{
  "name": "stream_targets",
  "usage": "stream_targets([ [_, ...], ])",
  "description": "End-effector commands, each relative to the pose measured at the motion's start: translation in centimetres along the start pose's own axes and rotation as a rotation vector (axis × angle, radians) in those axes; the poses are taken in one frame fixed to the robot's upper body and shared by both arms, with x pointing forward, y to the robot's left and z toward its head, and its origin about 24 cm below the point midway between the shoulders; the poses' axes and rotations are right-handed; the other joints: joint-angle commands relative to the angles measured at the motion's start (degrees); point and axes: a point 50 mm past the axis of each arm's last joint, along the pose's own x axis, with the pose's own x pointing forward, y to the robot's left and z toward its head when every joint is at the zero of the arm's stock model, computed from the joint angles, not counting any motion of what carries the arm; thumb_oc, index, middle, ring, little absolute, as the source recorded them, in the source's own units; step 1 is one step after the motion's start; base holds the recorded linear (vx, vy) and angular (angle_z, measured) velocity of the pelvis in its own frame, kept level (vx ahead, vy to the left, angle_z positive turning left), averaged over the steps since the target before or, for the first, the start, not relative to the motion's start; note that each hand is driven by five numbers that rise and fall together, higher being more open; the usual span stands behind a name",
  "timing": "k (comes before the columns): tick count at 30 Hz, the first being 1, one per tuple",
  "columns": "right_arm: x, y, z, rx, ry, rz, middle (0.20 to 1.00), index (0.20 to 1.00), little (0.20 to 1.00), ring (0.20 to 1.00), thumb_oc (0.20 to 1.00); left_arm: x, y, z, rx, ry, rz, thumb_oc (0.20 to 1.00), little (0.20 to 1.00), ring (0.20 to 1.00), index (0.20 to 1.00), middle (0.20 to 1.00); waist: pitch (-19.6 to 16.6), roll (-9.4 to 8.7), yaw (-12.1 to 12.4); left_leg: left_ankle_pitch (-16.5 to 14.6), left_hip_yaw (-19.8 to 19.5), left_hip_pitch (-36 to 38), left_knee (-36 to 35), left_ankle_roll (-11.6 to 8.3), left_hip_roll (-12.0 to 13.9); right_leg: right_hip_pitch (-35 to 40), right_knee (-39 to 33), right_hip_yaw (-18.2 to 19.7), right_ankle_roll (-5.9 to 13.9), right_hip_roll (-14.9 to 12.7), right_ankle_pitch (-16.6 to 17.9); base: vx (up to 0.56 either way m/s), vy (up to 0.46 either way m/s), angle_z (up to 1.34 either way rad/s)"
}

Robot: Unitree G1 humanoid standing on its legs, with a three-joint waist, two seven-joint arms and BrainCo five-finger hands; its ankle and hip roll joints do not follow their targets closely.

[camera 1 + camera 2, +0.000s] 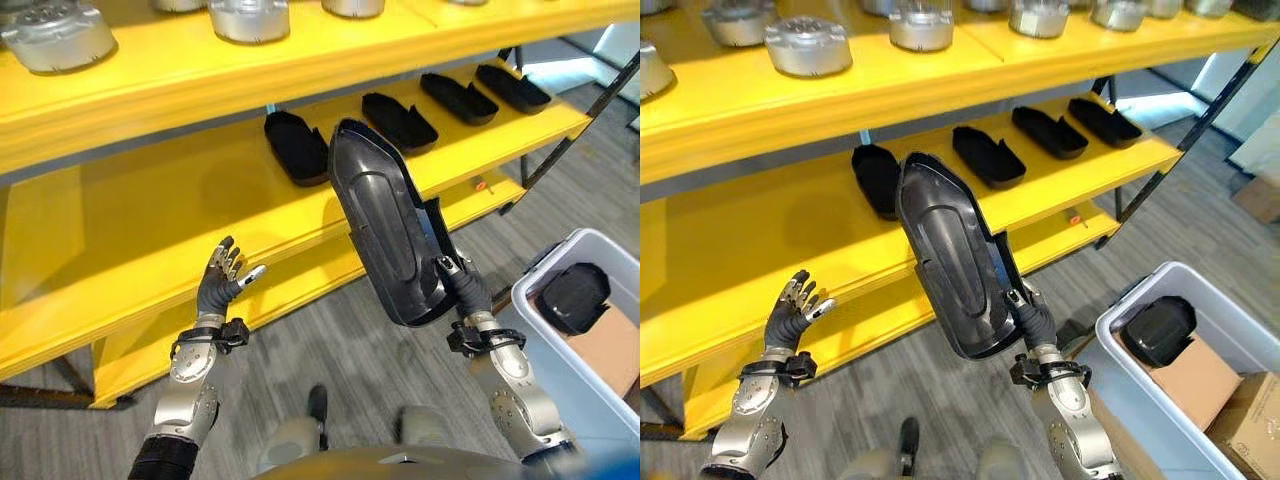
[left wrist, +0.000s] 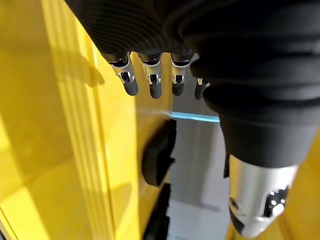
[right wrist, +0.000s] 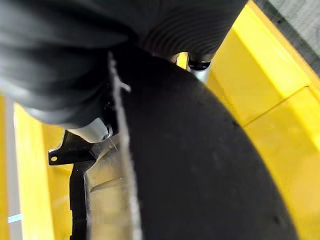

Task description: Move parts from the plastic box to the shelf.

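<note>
My right hand is shut on the lower end of a long black plastic part, held upright and tilted in front of the yellow shelf. The same part fills the space past the right hand's fingers in the right wrist view. Several similar black parts lie in a row on the middle shelf board. My left hand is open, raised before the shelf's front edge, holding nothing. Its fingers hang straight in the left wrist view. The white plastic box stands at the right with another black part inside.
Silver round metal castings stand on the top shelf board. A brown cardboard piece lies in the box. A dark diagonal brace runs at the shelf's right end. Grey floor lies below the shelf.
</note>
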Motion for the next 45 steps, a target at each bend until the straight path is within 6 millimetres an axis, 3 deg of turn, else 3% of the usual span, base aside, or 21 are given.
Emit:
stream_targets([
  [1,1.1,0.0,4.2,0.001,-0.202,0.053,0.200,0.200,0.200,0.200,0.200,1.0,-1.3,2.7,0.004,-0.149,-0.046,1.000,1.000,1.000,1.000,1.000,-0.03,2.01,-1.43,-4.19,-3.97,2.61,-0.39,-3.19,-0.61,3.55,-12.45,4.98,1.13,2.37,8.47,0.04,-0.006,0.00],
  [5,1.0,-0.2,4.4,-0.004,-0.207,0.045,0.200,0.200,0.200,0.200,0.200,1.1,-1.5,2.7,-0.004,-0.151,-0.048,1.000,1.000,1.000,1.000,1.000,0.42,1.20,-1.37,-5.76,-4.85,2.37,1.84,-3.44,-1.75,5.35,-16.96,4.82,1.35,1.02,10.67,0.06,-0.088,0.13],
  [9,1.0,-1.2,4.9,-0.039,-0.223,0.015,0.200,0.200,0.200,0.200,0.200,0.6,-1.1,1.8,-0.055,-0.125,-0.011,1.000,1.000,1.000,1.000,1.000,-0.18,1.24,-0.69,-9.98,-1.87,0.88,10.52,-4.93,-1.88,9.30,-19.28,2.91,0.38,0.33,10.54,0.13,-0.127,0.28],
  [10,0.9,-1.8,5.1,-0.057,-0.228,-0.013,0.200,0.200,0.200,0.200,0.200,0.4,-1.1,1.6,-0.081,-0.117,-0.010,1.000,1.000,1.000,1.000,1.000,0.45,1.12,-0.51,-9.56,0.62,-2.06,17.59,-6.60,-0.77,11.04,-20.01,1.17,-0.19,-0.53,10.00,0.06,-0.102,0.31],
  [12,0.9,-2.0,5.1,-0.058,-0.226,-0.020,0.200,0.200,0.200,0.200,0.200,0.4,-1.1,1.5,-0.082,-0.111,-0.012,1.000,1.000,1.000,1.000,1.000,0.85,1.25,-0.55,-9.17,2.04,-3.23,20.22,-7.20,0.15,11.93,-20.30,0.14,-0.34,-0.90,9.85,0.02,-0.053,0.47],
  [14,0.5,-2.3,5.1,-0.065,-0.229,-0.034,0.200,0.200,0.200,0.200,0.200,0.1,-0.5,1.4,-0.076,-0.102,0.006,1.000,1.000,1.000,1.000,1.000,1.16,0.83,-0.87,-7.91,7.54,-4.32,21.00,-7.57,5.22,13.37,-20.85,-1.54,-0.41,-2.21,9.24,0.03,-0.029,0.42],
  [16,0.1,-2.5,5.1,-0.077,-0.225,-0.045,0.200,0.200,0.200,0.200,0.200,-0.3,-0.1,1.2,-0.073,-0.090,0.022,1.000,1.000,1.000,1.000,1.000,0.87,0.80,-0.93,-7.51,9.49,-3.27,16.98,-7.63,9.50,13.40,-20.40,-2.09,-0.06,-3.44,8.52,0.06,0.042,0.43],
  [18,-0.2,-2.7,5.0,-0.085,-0.221,-0.057,0.200,0.200,0.200,0.200,0.200,-0.3,-0.1,1.1,-0.071,-0.090,0.031,1.000,1.000,1.000,1.000,1.000,0.67,1.08,-1.31,-3.84,10.58,-2.24,12.31,-8.64,13.89,13.20,-19.61,-2.98,0.11,-4.35,7.58,0.06,0.073,0.44],
  [21,-0.3,-3.0,5.0,-0.093,-0.225,-0.071,0.200,0.200,0.200,0.200,0.200,-0.1,-0.2,1.3,-0.067,-0.096,0.031,1.000,1.000,1.000,1.000,1.000,0.75,2.33,-2.07,4.75,12.30,-0.78,5.76,-10.76,21.58,12.17,-17.33,-4.42,0.66,-4.98,5.33,0.05,0.132,0.19],
  [23,-0.4,-3.2,5.3,-0.122,-0.234,-0.082,0.200,0.200,0.200,0.200,0.200,0.4,-0.5,1.7,-0.066,-0.111,0.029,1.000,1.000,1.000,1.000,1.000,1.31,4.38,-2.27,13.24,11.84,0.02,1.11,-13.56,27.16,9.77,-11.57,-4.37,1.26,-5.39,2.89,0.05,0.278,0.25],
  [25,-0.1,-3.0,5.7,-0.131,-0.250,-0.076,0.200,0.200,0.200,0.200,0.200,0.8,-0.8,2.1,-0.068,-0.131,0.021,1.000,1.000,1.000,1.000,1.000,1.76,5.80,-2.13,16.01,9.77,0.35,-0.68,-15.34,28.32,8.05,-8.55,-3.91,2.07,-6.18,2.19,0.05,0.321,0.03],
  [27,0.0,-2.8,5.7,-0.122,-0.253,-0.065,0.200,0.200,0.200,0.200,0.200,0.8,-1.0,2.2,-0.083,-0.137,0.003,1.000,1.000,1.000,1.000,1.000,1.54,6.68,-2.09,10.90,9.96,1.11,-0.41,-15.42,27.26,7.45,-6.48,-3.76,3.52,-8.25,1.70,0.09,0.283,0.07],
  [29,0.0,-2.7,5.4,-0.100,-0.244,-0.064,0.200,0.200,0.200,0.200,0.200,0.8,-1.0,2.2,-0.077,-0.136,-0.005,1.000,1.000,1.000,1.000,1.000,1.17,6.59,-1.84,7.81,10.77,0.69,0.54,-15.31,26.13,8.87,-7.58,-4.15,4.16,-9.85,2.16,0.12,0.189,0.24],
  [34,0.0,-1.8,4.8,-0.070,-0.213,-0.023,0.200,0.200,0.200,0.200,0.200,0.5,0.0,2.7,-0.023,-0.139,-0.006,1.000,1.000,1.000,1.000,1.000,0.81,3.84,0.32,1.09,9.57,-1.68,7.00,-14.11,21.29,15.20,-12.39,-6.58,6.33,-14.72,4.28,0.15,0.211,0.39],
  [40,1.5,-0.1,6.3,-0.099,-0.274,0.048,0.200,0.200,0.200,0.200,0.200,0.7,0.2,2.9,-0.007,-0.143,0.004,1.000,1.000,1.000,1.000,1.000,0.90,1.44,2.51,-2.15,7.66,-5.81,12.10,-13.11,18.94,17.07,-14.02,-8.14,7.09,-16.70,4.89,0.06,0.092,0.26],
  [45,4.8,3.4,8.5,-0.057,-0.365,0.149,0.200,0.200,0.200,0.200,0.200,1.0,-0.3,3.3,-0.010,-0.147,-0.017,1.000,1.000,1.000,1.000,1.000,1.61,-0.15,5.78,-3.61,6.11,-9.23,14.75,-12.40,17.72,17.57,-14.73,-10.04,7.45,-17.74,5.43,0.02,0.038,0.17],
])
